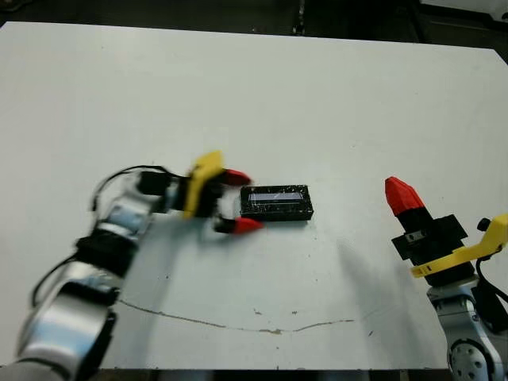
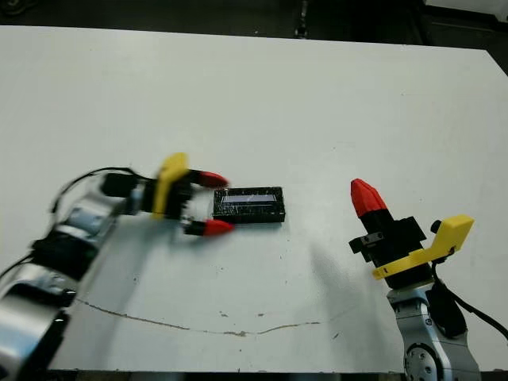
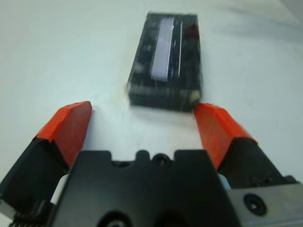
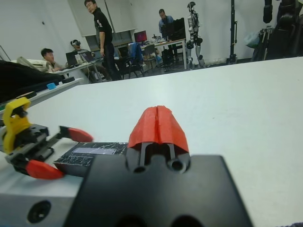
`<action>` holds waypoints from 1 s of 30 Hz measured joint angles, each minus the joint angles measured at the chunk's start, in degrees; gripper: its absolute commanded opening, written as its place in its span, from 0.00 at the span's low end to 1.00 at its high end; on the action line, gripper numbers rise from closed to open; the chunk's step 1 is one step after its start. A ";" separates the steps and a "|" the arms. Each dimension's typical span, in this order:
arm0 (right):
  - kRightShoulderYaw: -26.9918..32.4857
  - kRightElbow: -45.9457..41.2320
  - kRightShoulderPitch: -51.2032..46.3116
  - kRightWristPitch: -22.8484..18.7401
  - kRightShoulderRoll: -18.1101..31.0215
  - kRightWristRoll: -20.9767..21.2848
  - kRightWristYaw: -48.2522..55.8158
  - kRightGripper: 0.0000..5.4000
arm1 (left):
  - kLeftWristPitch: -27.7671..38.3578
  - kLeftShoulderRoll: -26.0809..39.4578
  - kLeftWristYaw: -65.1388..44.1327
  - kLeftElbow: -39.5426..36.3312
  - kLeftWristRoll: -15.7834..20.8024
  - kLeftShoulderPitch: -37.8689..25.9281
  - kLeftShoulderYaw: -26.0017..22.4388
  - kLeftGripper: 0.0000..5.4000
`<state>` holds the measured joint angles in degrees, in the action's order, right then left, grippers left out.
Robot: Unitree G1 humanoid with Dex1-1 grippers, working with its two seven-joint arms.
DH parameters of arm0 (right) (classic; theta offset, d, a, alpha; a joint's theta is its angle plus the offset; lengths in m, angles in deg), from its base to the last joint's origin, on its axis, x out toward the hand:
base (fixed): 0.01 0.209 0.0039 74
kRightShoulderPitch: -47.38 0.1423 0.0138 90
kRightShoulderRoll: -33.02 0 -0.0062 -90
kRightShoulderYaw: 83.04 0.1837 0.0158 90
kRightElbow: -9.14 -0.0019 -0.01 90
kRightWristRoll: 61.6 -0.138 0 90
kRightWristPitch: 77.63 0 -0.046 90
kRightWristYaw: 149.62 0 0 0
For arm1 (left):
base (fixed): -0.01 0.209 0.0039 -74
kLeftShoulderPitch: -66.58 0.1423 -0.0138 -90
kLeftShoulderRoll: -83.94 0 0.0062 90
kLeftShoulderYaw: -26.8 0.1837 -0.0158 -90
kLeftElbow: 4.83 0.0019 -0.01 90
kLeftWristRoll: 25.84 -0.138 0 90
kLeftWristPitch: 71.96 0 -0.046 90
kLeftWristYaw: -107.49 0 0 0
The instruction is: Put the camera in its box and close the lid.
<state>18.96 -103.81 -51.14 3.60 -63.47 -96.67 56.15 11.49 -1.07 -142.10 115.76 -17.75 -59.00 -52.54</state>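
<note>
The closed box, glossy black with a pale stripe, lies flat at the middle of the white table [image 1: 262, 95]. The camera is not in view. My left gripper [image 1: 242, 202] is open just off the box's left short end, one red fingertip [image 3: 71, 125] to each side of that end and neither touching it. In the left wrist view the box [image 3: 166, 56] sits right beyond the fingers. My right gripper [image 1: 401, 196] is shut and holds nothing, well to the right of the box. The right wrist view shows the box [image 4: 92, 153] and the left gripper [image 4: 59, 152].
A thin dark line [image 1: 238, 325] runs across the table near its front edge. Beyond the far edge, the right wrist view shows several people [image 4: 102, 33] at desks and a standing humanoid robot [image 4: 193, 23].
</note>
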 measured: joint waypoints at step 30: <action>-0.58 0.04 -0.04 -0.24 -0.12 -0.11 -0.28 0.00 | -24.11 -13.46 38.08 -45.92 19.66 13.06 -8.70 0.62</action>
<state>18.38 -103.76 -51.18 3.36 -63.59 -96.79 55.87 -12.62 -14.53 -104.02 69.84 1.92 -45.94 -61.23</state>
